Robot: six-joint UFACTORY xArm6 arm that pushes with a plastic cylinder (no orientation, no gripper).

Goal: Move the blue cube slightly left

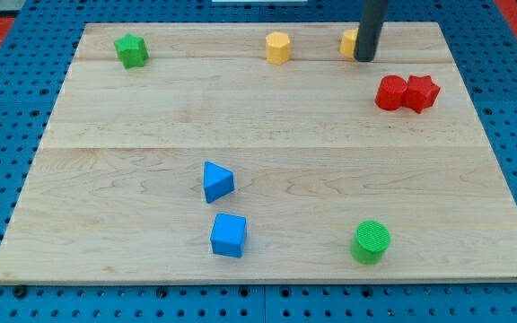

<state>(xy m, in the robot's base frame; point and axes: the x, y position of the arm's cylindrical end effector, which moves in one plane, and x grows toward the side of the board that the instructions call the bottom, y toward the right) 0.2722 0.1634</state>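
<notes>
The blue cube (229,235) lies on the wooden board (267,117) near the view's bottom, left of centre. A blue triangular block (217,181) sits just above it, apart from it. My tip (364,58) is at the view's top right, far from the blue cube. It stands right beside a yellow block (350,41) that it partly hides.
A green star block (131,50) is at the top left. A yellow cylinder-like block (278,47) is at the top centre. A red cylinder (390,93) and a red star block (421,92) touch at the right. A green cylinder (371,242) is at the bottom right.
</notes>
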